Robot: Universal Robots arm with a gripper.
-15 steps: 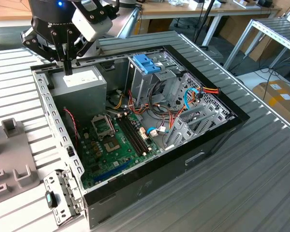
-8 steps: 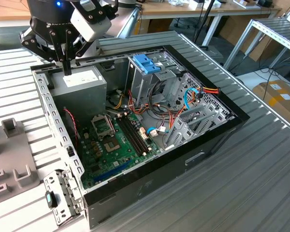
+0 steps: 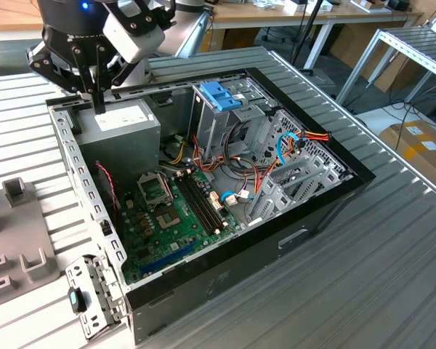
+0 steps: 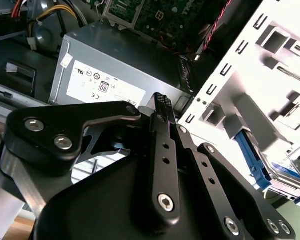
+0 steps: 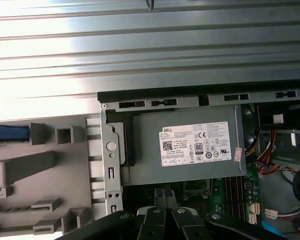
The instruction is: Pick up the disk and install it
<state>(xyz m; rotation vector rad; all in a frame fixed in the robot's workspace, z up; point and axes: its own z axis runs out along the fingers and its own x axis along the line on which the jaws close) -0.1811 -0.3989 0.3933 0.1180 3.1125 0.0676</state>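
- Disk [image 4: 251, 159], blue-framed, lies in the grey fixture [image 5: 55, 165] outside the computer case [image 3: 276, 240], well apart from the fingers.
- Gripper [image 3: 99, 102]: fingers closed together, holding nothing, above the power supply [image 3: 123, 123].

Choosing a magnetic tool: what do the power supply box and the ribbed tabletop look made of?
Power supply box: likely sheet steel, matte grey, with folded edges and a stuck-on white label. Ribbed tabletop: probably aluminium, bare silver, given its long even ribs and bright streaky reflections.
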